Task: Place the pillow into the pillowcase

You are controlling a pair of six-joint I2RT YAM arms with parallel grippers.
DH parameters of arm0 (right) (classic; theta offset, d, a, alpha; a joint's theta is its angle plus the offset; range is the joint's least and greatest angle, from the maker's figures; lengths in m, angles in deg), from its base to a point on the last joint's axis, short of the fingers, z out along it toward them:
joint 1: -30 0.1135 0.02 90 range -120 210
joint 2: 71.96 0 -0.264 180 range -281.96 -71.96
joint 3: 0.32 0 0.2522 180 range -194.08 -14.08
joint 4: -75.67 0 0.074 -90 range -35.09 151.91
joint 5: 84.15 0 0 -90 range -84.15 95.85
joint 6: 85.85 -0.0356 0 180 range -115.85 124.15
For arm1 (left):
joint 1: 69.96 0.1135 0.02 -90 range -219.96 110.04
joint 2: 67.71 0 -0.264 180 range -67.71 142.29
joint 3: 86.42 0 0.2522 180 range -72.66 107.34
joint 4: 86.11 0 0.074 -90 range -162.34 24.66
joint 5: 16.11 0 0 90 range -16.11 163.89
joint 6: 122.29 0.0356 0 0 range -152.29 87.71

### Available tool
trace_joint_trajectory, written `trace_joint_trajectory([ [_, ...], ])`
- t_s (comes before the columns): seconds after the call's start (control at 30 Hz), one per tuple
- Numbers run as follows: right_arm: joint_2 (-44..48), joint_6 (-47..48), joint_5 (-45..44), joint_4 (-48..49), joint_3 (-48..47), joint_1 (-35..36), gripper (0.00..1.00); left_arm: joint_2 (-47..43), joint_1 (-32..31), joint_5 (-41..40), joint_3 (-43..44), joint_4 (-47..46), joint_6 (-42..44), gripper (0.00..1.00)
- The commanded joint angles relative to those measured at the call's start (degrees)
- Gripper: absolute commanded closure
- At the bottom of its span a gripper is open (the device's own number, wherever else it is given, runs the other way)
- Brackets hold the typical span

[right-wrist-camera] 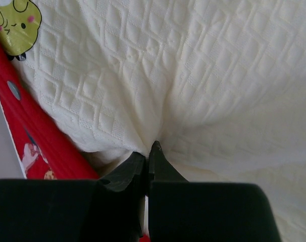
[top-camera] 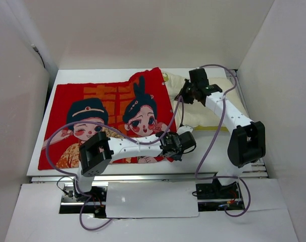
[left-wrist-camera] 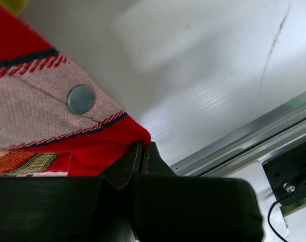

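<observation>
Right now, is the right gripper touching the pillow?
Touching. The right wrist view shows the right gripper shut on a pinched fold of the pillow.

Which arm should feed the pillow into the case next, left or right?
Right, likely. The right gripper is shut on the pillow, its fabric puckered at the pinch, right beside the pillowcase. The left gripper is shut on the pillowcase's near corner; better it holds that.

A white table (top-camera: 92,75) stands inside white walls (top-camera: 143,30). A metal rail (left-wrist-camera: 244,146) runs along its near edge. A thin dark streak (left-wrist-camera: 274,45), perhaps a scratch, marks the surface nearby.
</observation>
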Motion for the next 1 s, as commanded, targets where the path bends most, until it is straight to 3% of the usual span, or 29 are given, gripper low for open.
trace_joint_trajectory([
  [0.0,5.75,-5.14,1.34,10.37,-0.61,-0.91,1.0,1.92,-2.01,8.25,-0.21,-1.64,1.01,1.0],
  [0.07,6.28,-7.79,1.34,15.29,4.74,-0.04,1.0,1.92,-2.01,9.58,0.32,-3.84,1.53,1.0],
  [0.2,5.75,-9.12,-4.1,15.57,10.47,2.6,1.0,-0.8,-3.06,11.07,0.85,-5.95,3.81,1.0],
  [0.27,5.75,-8.16,-2.18,17.49,13.37,2.61,0.98,-2.21,-3.06,11.08,-1.08,-5.96,4.52,0.78],
  [0.33,5.75,-4.13,-1.38,16.81,15.93,2.61,0.83,-3.88,-3.06,11.61,-1.96,-5.96,6.1,0.58],
  [0.37,5.75,-2.11,-1.38,16.1,16.54,2.61,0.77,-4.4,-3.06,11.61,-2.75,-4.92,6.1,0.4],
  [0.4,5.75,-0.52,-2.17,14.88,17.68,3.13,0.69,-5.89,-3.06,11.61,-3.28,-4.12,6.1,0.34],
  [0.43,7.23,3.15,-3.65,14.0,19.08,3.13,0.49,-7.3,-3.06,8.82,-3.28,-0.98,6.1,0.22],
  [0.47,7.25,3.19,-3.67,13.99,19.62,3.13,0.49,-7.31,-3.06,8.8,-3.28,-0.95,6.1,0.1],
  [0.5,8.03,4.14,-4.54,13.2,19.63,3.13,0.41,-8.7,-3.06,7.4,-3.28,0.18,6.71,0.0],
  [0.53,9.6,5.72,-5.59,12.67,19.63,3.13,0.3,-9.41,-3.06,6.61,-2.07,1.41,6.72,0.0],
  [0.67,13.57,8.89,-6.22,11.44,19.63,1.02,0.11,-10.83,-1.58,0.98,3.73,9.23,5.49,0.0],
  [0.83,15.42,13.2,-9.38,10.99,18.4,-2.31,0.1,-10.75,13.79,2.28,9.44,13.37,4.17,0.0],
  [0.97,13.32,17.94,-6.24,15.11,15.6,-5.21,0.1,-7.24,25.13,1.68,17.43,13.38,7.5,0.0],
])
